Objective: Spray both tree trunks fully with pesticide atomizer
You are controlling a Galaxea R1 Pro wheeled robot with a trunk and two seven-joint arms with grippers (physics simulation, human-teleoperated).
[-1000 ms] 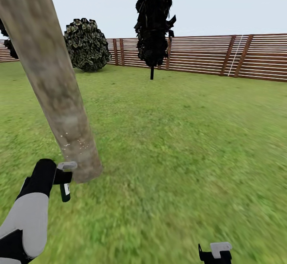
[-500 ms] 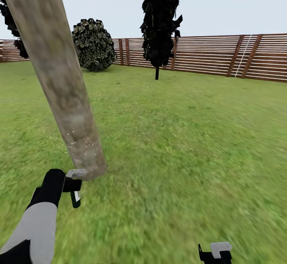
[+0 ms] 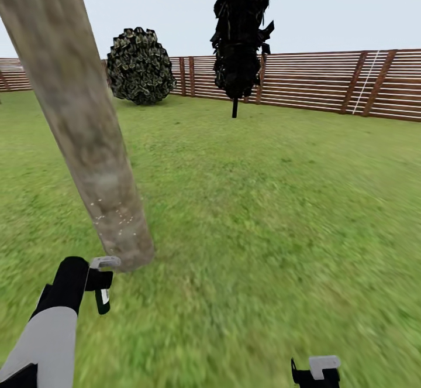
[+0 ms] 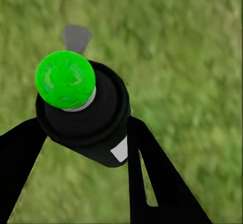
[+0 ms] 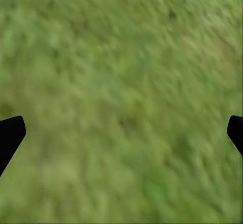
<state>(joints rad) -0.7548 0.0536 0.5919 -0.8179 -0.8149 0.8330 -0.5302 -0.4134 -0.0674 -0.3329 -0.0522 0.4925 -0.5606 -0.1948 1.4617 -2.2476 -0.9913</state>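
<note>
- One wide lawn [image 3: 275, 212] runs back to a slatted fence [image 3: 327, 86], with a round bush [image 3: 139, 66] and a narrow black tree [image 3: 241, 31] standing in front of it.
- One thick, leaning trunk [image 3: 82, 124] stands near the robot at the left; pale specks dot its lowest part, which I take to be spray already landed, while the bark higher up looks bare.
- The left arm [image 3: 49, 329] reaches toward the foot of that trunk.
- The left pincer [image 3: 96, 280] grips the atomizer [image 3: 103, 294], which hangs label outward with its grey nozzle [image 3: 106, 262] just beside the trunk base.
- From the left wrist, the bottle [image 4: 83, 115] sits clamped between both fingers [image 4: 152, 178], over grass.
- The right pincer [image 3: 316, 373] idles low over the lawn, its fingers spread wide and empty.
- Step in hand, as I judge it: spraying this first trunk.
- Next move calls for raising and aiming the nozzle at the unspeckled bark, then working round the trunk.
</note>
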